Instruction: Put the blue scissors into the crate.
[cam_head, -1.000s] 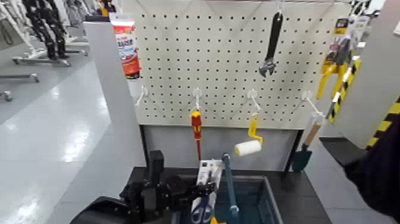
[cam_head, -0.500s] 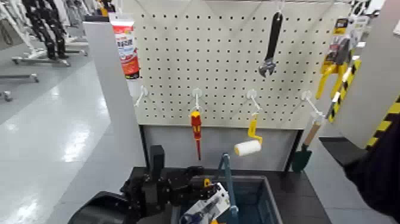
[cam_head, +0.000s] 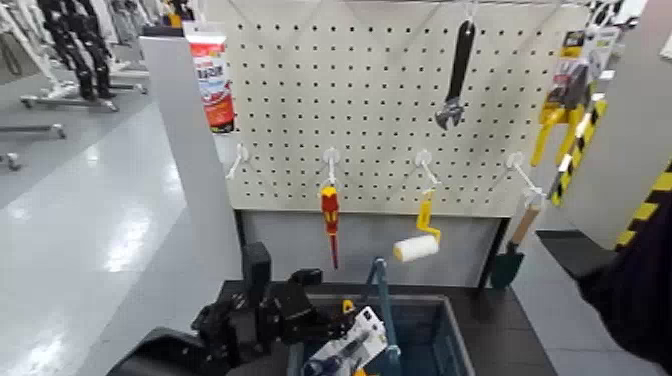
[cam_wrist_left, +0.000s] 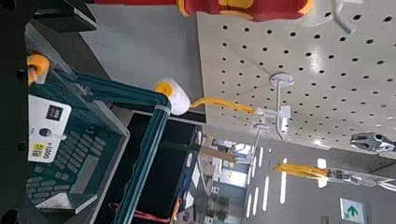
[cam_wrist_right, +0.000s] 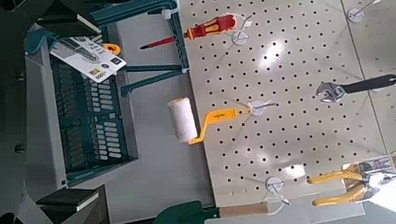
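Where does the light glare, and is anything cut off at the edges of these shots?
Right wrist view: bright glare on the white pegboard. Head view: shiny grey floor reflects light; the white-carded blue scissors and grey-blue plastic crate run off the bottom edge.

The pegboard (cam_head: 400, 110) and crate (cam_head: 440, 335) are being viewed downward from the head; both are being shared by the closer wrist views.

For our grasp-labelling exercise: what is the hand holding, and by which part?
Cannot be told. The left hand sits at the edge of the blue scissors card, which leans in the crate; contact is hidden.
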